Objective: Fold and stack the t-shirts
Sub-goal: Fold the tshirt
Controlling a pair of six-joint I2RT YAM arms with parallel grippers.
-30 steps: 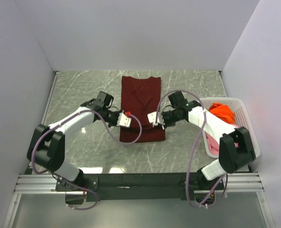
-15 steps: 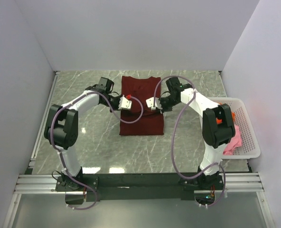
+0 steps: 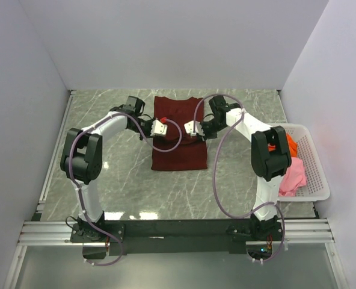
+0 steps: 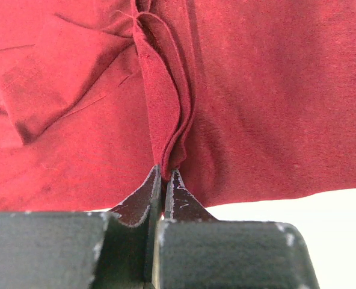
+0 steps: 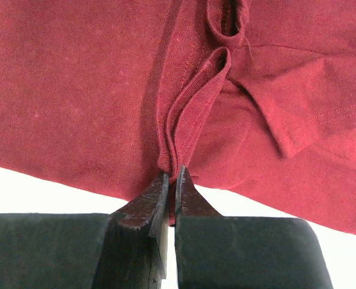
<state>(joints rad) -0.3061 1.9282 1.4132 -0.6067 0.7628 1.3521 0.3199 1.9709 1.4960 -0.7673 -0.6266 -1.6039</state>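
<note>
The dark maroon t-shirt [image 3: 179, 158] lies lengthwise in the middle of the table. My left gripper [image 3: 165, 127] is shut on a pinched ridge of its cloth at the left side, and my right gripper [image 3: 189, 127] is shut on a matching ridge at the right side. The left wrist view shows the maroon t-shirt [image 4: 256, 108] bunched into a fold between the closed tips of the left gripper [image 4: 165, 171]. In the right wrist view, layered hems of the maroon t-shirt [image 5: 76, 90] run into the right gripper [image 5: 173, 174]. The orange t-shirt [image 3: 290, 143] and the pink t-shirt [image 3: 293, 174] sit in the basket.
A white perforated basket [image 3: 320, 191] stands at the table's right edge, beside the right arm. White walls close in the marble table [image 3: 106, 168] on the left, back and right. Both arms' cables loop over the table near the shirt.
Both grippers have moved toward the back of the table, carrying the pinched cloth with them. The shirt's near edge has drawn back from the table's front. Both stay shut.
</note>
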